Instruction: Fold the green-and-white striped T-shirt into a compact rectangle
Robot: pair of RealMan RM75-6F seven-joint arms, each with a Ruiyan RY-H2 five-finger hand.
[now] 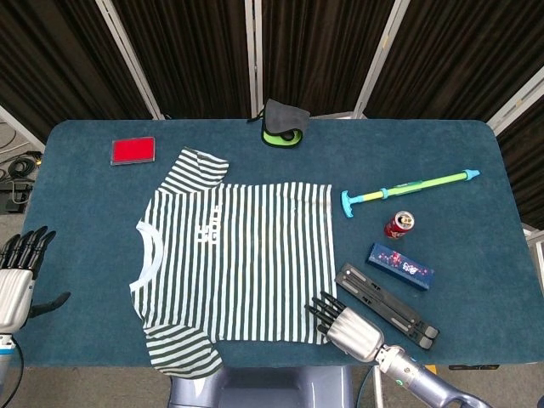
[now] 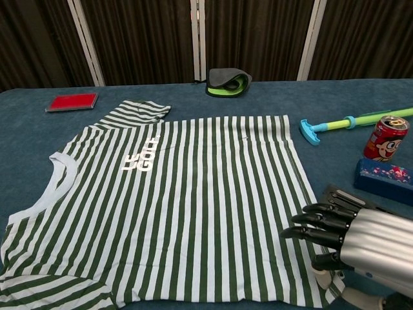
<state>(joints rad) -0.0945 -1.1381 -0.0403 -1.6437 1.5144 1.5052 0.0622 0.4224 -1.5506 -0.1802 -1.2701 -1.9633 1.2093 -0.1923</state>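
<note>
Looking from the counter (image 1: 93,221) down to my robot hands, I have the green-and-white striped T-shirt (image 1: 234,263) lying flat and unfolded near the counter's middle, collar toward my left and hem toward my right, spread that way, I judge, so a fold can start from any edge. My right robot hand (image 2: 352,242) is at the shirt's near hem corner, fingers apart and slightly curled, thumb tucked below, gathering the cloth between thumb and index finger. My left robot hand (image 1: 19,276) hangs off the counter's left edge, well apart from the shirt, fingers spread and empty.
</note>
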